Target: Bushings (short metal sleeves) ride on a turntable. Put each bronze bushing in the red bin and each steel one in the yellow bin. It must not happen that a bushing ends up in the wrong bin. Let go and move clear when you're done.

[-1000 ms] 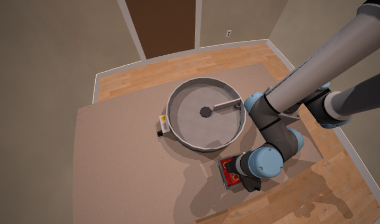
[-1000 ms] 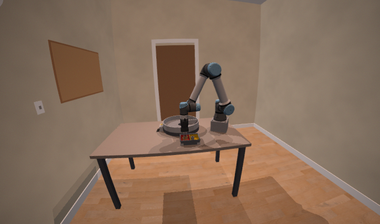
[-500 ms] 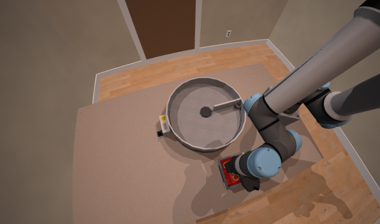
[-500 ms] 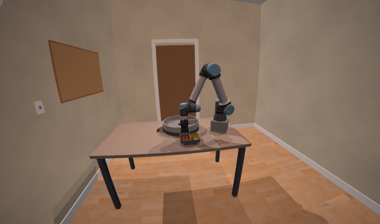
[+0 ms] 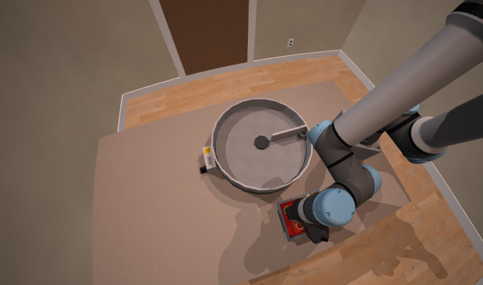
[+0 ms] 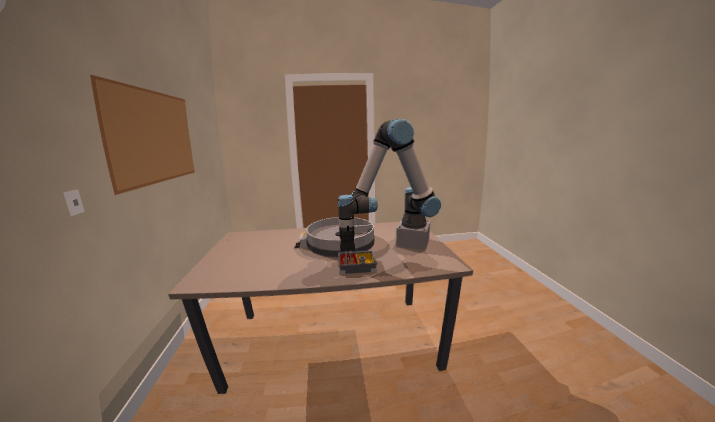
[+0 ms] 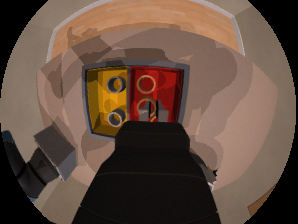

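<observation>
My gripper [image 7: 153, 105] [image 6: 347, 256] is shut on a bronze bushing [image 7: 153, 118], low over the red bin [image 7: 173, 82] [image 5: 292, 232]. The held bushing is partly hidden by the gripper body. Two other bronze bushings lie in the red bin, one at the far side [image 7: 138, 84] and one [image 7: 139, 106] beside the fingers. The yellow bin [image 7: 100, 100] [image 6: 370, 255] adjoins the red one and holds two steel bushings [image 7: 109, 84] [image 7: 109, 118]. On the turntable [image 5: 250, 166] one greyish bushing [image 5: 299, 134] sits by the rim against the guide bar; its metal is hard to tell.
The turntable's raised rim [image 5: 215, 134] [image 6: 322, 242] stands close behind the bins. The guide bar [image 5: 287, 133] reaches from near the hub to the rim. A small box with a yellow label [image 5: 209, 157] is at the rim's left. The robot's base block [image 6: 413, 237] stands at the right.
</observation>
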`<action>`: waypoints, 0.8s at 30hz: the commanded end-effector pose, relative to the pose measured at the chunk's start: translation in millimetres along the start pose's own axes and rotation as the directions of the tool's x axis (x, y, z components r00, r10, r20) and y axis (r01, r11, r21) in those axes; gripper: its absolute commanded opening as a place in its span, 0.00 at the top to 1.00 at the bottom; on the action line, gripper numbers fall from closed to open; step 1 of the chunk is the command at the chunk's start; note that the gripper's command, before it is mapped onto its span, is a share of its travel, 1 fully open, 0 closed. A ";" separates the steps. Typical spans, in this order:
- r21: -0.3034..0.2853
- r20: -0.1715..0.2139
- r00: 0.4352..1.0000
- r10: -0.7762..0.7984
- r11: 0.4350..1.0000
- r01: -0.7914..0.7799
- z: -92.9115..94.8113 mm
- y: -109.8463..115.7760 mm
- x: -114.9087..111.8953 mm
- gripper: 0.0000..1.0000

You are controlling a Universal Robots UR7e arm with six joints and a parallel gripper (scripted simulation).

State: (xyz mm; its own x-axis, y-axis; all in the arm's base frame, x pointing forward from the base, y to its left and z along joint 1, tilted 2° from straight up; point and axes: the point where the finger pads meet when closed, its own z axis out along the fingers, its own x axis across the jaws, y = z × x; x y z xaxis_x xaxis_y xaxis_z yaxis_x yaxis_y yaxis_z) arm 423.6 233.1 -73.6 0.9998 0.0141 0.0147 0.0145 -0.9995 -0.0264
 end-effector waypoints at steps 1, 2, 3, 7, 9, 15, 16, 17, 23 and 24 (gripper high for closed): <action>0.000 -0.001 1.000 0.000 1.000 0.000 4.3 -0.1 0.5 1.00; 0.000 -0.001 1.000 0.000 1.000 0.000 4.3 -0.1 0.5 1.00; 0.000 -0.001 1.000 0.000 1.000 0.000 4.3 -0.1 0.5 1.00; 0.000 -0.001 1.000 0.000 1.000 0.000 5.5 -0.1 0.5 1.00; 0.000 -0.001 1.000 0.000 1.000 0.000 8.0 -0.1 0.5 1.00; 0.000 -0.001 1.000 0.000 1.000 0.000 10.4 -0.1 0.5 1.00; 0.000 -0.001 1.000 0.000 1.000 0.000 10.4 -0.1 0.5 1.00; 0.000 -0.001 1.000 0.000 1.000 0.000 10.4 -0.1 0.5 1.00; 0.000 -0.001 1.000 0.000 1.000 0.000 10.4 -0.1 0.5 1.00; 0.000 -0.001 1.000 0.000 1.000 0.000 10.3 -0.1 0.5 1.00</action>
State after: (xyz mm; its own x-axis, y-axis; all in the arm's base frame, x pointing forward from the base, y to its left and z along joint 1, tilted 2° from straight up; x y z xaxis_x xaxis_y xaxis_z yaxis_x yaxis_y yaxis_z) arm 423.8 233.4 -84.4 0.9998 0.0141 0.0146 0.0145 -0.9995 -0.0264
